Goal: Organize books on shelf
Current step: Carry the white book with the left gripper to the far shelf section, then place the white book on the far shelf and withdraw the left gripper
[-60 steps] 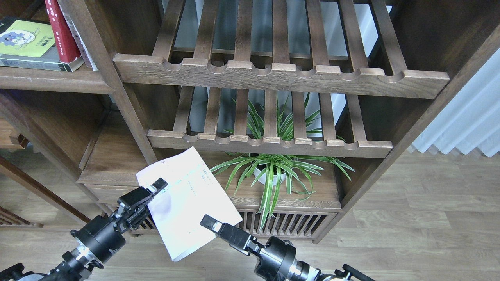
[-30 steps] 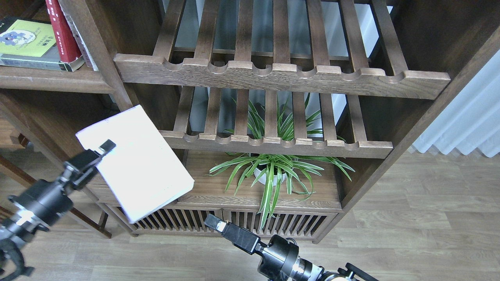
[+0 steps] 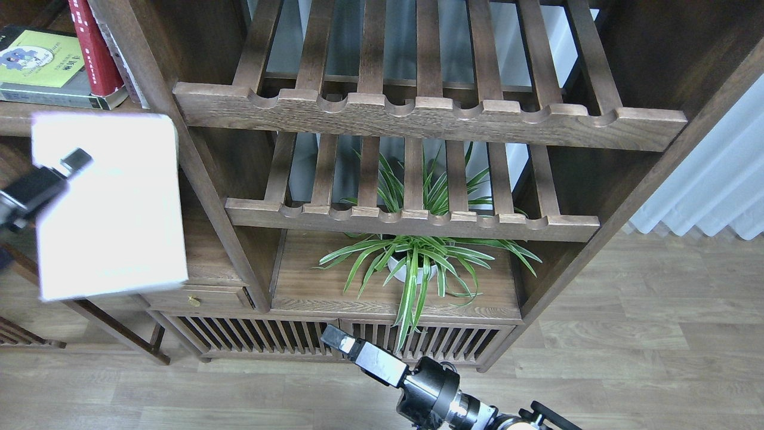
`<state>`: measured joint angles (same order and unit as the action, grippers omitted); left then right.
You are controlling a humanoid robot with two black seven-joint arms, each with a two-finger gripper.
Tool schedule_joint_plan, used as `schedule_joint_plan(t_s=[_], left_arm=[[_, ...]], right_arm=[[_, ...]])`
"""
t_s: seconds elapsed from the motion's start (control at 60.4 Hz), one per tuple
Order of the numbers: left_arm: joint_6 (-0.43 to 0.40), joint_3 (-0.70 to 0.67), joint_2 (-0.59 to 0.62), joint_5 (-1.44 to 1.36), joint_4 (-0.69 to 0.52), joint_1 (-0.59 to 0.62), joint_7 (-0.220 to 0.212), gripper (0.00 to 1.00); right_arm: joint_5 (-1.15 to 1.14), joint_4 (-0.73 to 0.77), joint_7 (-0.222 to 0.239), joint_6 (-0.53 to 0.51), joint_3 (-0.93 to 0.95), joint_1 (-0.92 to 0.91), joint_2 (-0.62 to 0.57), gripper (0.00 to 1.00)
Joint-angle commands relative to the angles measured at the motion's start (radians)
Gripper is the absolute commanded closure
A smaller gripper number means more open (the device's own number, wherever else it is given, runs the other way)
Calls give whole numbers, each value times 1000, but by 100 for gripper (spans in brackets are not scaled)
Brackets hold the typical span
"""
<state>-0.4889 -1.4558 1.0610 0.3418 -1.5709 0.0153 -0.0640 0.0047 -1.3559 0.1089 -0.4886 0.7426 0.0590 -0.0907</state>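
Observation:
My left gripper (image 3: 70,165) at the far left is shut on the large white book (image 3: 113,209) and holds it up in front of the left bay, its top edge level with the dark-brown plank shelf (image 3: 15,124). The book hides most of the shelf's front edge. On that shelf the grey-black book with the lime-green panel (image 3: 42,63) lies flat. The red book (image 3: 92,48) stands leaning beside it. My right gripper (image 3: 337,339) is low at the bottom centre, empty and apart from the books. Its fingers cannot be told apart.
Two slatted racks with notched front rails (image 3: 418,116) (image 3: 412,218) fill the middle bay. A potted spider plant (image 3: 412,263) stands below them on a low cabinet (image 3: 334,298). An upright post (image 3: 179,143) divides the bays. A white curtain (image 3: 716,185) hangs at right.
My left gripper has carried the white book up and to the left, from low centre to the level of the plank shelf. The right gripper has let the book go and stays low.

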Motion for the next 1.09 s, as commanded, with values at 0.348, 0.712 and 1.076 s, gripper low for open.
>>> schedule_joint_plan(t_s=[0.348, 0.712, 1.076], left_arm=[[0, -227, 54, -159, 127, 12, -80, 92], [0, -86, 54, -340, 281, 354, -82, 91], [0, 130, -50, -560, 499, 787, -85, 91]], right_arm=[[-2, 0, 0, 0, 3, 5, 5, 7], [-6, 0, 0, 0, 1, 8, 8, 7], [-8, -3, 0, 0, 1, 10, 16, 7]])
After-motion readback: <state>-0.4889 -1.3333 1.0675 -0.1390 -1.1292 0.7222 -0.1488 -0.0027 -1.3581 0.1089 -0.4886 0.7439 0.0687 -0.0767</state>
